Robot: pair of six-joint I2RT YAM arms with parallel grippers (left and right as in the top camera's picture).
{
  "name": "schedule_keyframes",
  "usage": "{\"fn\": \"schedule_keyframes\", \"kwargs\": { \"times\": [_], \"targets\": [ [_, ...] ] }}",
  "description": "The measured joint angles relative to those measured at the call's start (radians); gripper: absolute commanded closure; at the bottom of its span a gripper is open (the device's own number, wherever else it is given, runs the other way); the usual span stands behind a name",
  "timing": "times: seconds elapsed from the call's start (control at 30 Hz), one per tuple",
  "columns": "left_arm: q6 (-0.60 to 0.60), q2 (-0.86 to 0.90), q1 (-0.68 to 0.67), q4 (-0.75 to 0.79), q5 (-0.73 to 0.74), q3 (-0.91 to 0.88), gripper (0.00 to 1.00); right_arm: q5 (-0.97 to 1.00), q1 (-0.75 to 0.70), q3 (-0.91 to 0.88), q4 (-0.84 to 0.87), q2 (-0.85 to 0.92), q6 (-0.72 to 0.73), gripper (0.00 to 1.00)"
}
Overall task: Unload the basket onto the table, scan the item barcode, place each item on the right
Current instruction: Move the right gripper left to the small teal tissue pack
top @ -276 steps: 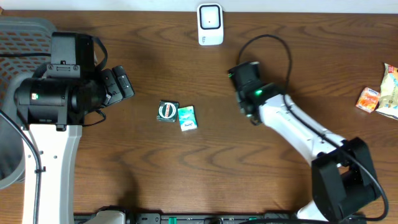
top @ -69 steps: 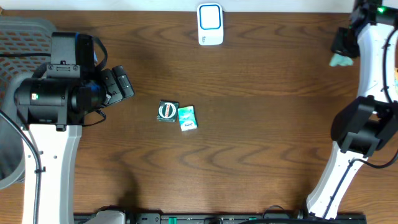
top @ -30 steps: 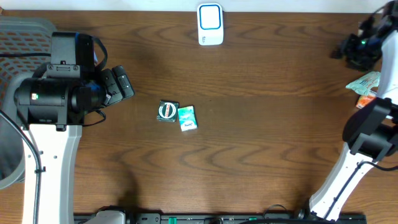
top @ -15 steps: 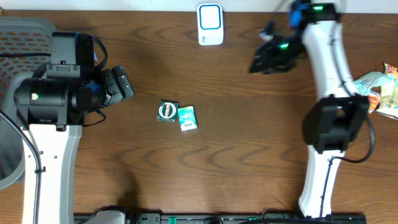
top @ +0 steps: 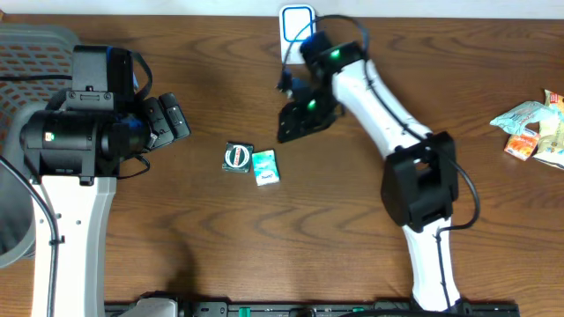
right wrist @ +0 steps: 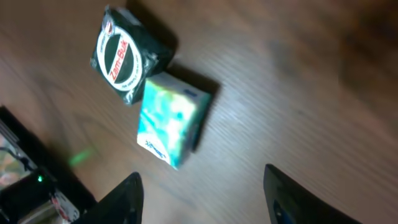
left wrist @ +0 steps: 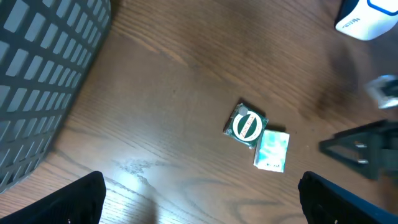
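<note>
Two small items lie side by side mid-table: a dark green packet with a round white logo (top: 237,157) (left wrist: 247,125) (right wrist: 127,56) and a teal packet (top: 265,166) (left wrist: 272,150) (right wrist: 171,118). No barcode shows on either. The white and blue scanner (top: 296,19) (left wrist: 367,15) stands at the far edge, partly hidden by my right arm. My right gripper (top: 289,128) (right wrist: 205,199) hovers just up and right of the packets, open, with only bare wood between its fingers. My left gripper (top: 176,121) (left wrist: 202,208) hangs open to the left of the packets, holding nothing.
A grey slatted basket (top: 35,53) (left wrist: 43,74) stands at the far left. Several snack packets (top: 533,130) lie at the right edge. My right arm stretches across the back middle of the table.
My right arm has swung from the far right edge leftwards to the middle of the table, ending near the two packets. The left arm and the packets have stayed still.
</note>
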Motion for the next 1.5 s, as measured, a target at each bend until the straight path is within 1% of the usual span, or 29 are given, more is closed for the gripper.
{"fn": "schedule_keyframes", "kwargs": {
  "times": [0.13,0.3,0.37,0.43,0.53,0.63,0.77,0.93,1.13,1.27,1.43,1.5],
  "targets": [
    [0.000,0.000,0.000,0.000,0.000,0.000,0.02,-0.001,0.048,-0.071,0.086,0.000,0.078,0.53],
    [0.000,0.000,0.000,0.000,0.000,0.000,0.02,-0.001,0.085,-0.139,0.143,0.000,0.155,0.55],
    [0.000,0.000,0.000,0.000,0.000,0.000,0.02,-0.001,0.093,-0.170,0.180,0.000,0.182,0.56],
    [0.000,0.000,0.000,0.000,0.000,0.000,0.02,0.000,0.098,-0.203,0.222,0.000,0.203,0.59],
    [0.000,0.000,0.000,0.000,0.000,0.000,0.02,0.018,0.101,-0.238,0.231,0.000,0.230,0.61],
    [0.000,0.000,0.000,0.000,0.000,0.000,0.02,0.060,0.099,-0.243,0.206,0.001,0.267,0.65],
    [0.000,0.000,0.000,0.000,0.000,0.000,0.02,0.092,0.084,-0.236,0.155,0.001,0.297,0.65],
    [0.000,0.000,0.000,0.000,0.000,0.000,0.02,0.171,0.032,-0.194,0.043,0.001,0.313,0.60],
    [0.000,0.000,0.000,0.000,0.000,0.000,0.03,0.260,-0.018,-0.087,-0.090,0.001,0.305,0.56],
    [0.000,0.000,0.000,0.000,0.000,0.000,0.02,0.274,-0.006,-0.019,-0.188,0.001,0.263,0.56],
    [0.000,0.000,0.000,0.000,0.000,0.000,0.02,0.310,0.058,0.005,-0.198,0.001,0.242,0.55],
    [0.000,0.000,0.000,0.000,0.000,0.000,0.02,0.355,0.095,0.006,-0.197,0.001,0.237,0.53]
  ]
}}
